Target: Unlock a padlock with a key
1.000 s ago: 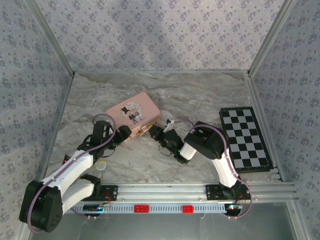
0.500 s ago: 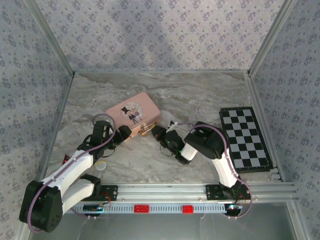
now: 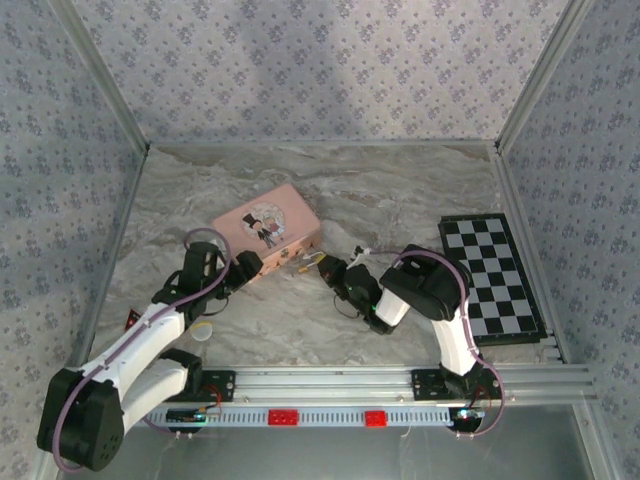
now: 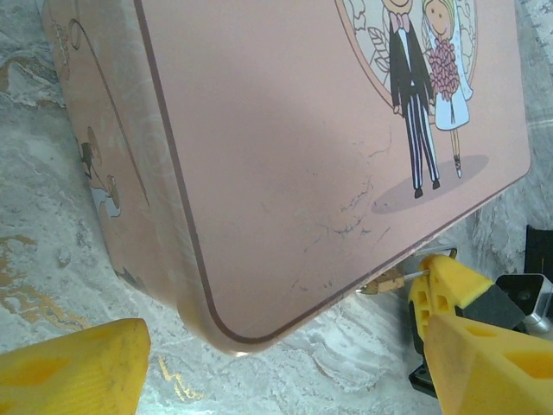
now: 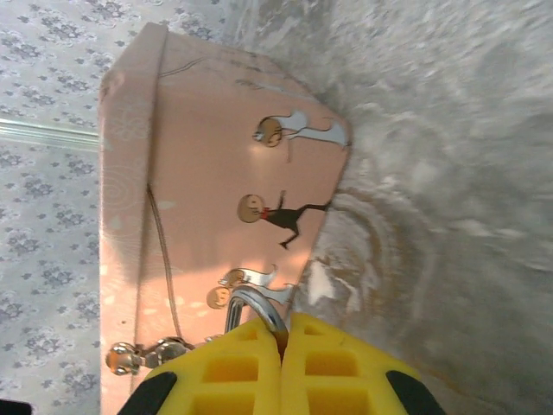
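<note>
Taking the opened padlock away from the box

padlock (image 4: 388,282) = tiny brass bit peeking out from below the front edge of the pink box (image 3: 262,228), toward that edge's right end. Shackle is sprung, one leg free of the brass. A thin silver piece runs from it toward the right gripper (image 5: 281,333). That gripper is pressed together on a silver loop, which I take for the padlock's shackle. Whether the key sits in the keyhole is hidden. Right gripper is just off the box front, holding the lock.

Left gripper (image 3: 247,267) is at the box's near-left corner, fingers spread wide with the corner between them. Marble shows between finger and box wall, so it's pinching nothing.

Judgement:
- padlock in hand: done
- key brought to the lock: done
- turn and shackle pop: done

Looks late in the task, lock-removal stage.

Checkerboard (image 3: 492,276) is well apart from the box on its right. Pale disc (image 3: 203,331) lies on the box's near side. Neither involved
</note>
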Action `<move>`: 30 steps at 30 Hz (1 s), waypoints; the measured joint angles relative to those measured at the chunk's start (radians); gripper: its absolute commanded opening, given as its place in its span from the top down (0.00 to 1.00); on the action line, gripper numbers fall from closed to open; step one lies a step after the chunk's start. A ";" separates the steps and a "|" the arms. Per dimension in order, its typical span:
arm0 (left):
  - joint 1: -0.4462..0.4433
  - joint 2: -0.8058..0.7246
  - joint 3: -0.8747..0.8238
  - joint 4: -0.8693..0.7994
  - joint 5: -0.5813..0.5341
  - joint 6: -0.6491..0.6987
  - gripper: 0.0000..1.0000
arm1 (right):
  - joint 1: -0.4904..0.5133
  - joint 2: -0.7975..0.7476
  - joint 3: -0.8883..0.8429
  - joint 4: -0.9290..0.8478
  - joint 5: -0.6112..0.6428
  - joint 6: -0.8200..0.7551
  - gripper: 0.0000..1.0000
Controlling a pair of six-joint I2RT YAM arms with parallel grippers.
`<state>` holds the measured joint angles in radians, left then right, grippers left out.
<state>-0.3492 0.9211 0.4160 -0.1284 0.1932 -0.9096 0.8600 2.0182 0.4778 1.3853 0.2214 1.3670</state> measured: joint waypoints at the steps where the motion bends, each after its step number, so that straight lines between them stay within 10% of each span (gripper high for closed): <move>1: 0.000 -0.010 0.000 -0.007 0.000 0.006 0.16 | -0.003 -0.011 -0.016 0.005 0.000 -0.007 1.00; 18: 0.049 -0.229 -0.013 -0.064 -0.034 0.093 0.14 | -0.024 -0.215 -0.259 -0.043 0.000 -0.158 1.00; 30: 0.068 -0.251 -0.018 -0.081 -0.052 0.109 0.13 | -0.075 -0.690 -0.287 -0.579 -0.017 -0.323 1.00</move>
<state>-0.2813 0.6704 0.3985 -0.2092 0.1410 -0.8001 0.7853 1.3285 0.1909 0.8059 0.2047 1.0443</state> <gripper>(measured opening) 0.864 0.051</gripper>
